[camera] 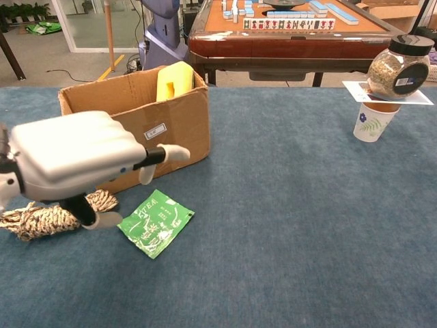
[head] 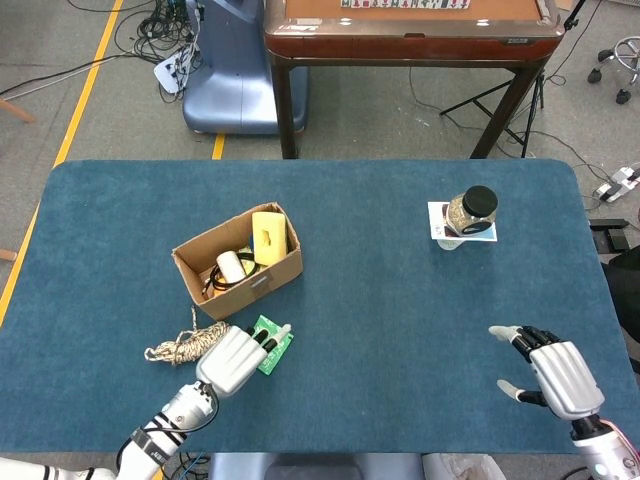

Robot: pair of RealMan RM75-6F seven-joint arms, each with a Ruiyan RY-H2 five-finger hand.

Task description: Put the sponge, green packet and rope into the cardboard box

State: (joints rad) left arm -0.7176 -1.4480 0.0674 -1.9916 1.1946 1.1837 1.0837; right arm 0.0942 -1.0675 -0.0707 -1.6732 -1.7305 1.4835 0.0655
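Green packet (camera: pixel 155 222) lies under my left hand's (head: pixel 238 359) spread fingers (camera: pixel 158 155); rope (camera: pixel 51 214) beside them, nothing pinched.

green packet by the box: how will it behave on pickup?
The green packet lies flat on the cloth, so it is probably thin and light, and hard to get fingers under. Its printed foil-like face looks smooth, so likely slippery. It may flex rather than stay stiff. The left hand hovers beside it.

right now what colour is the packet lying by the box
Green with white print, the green packet shows best in the chest view.
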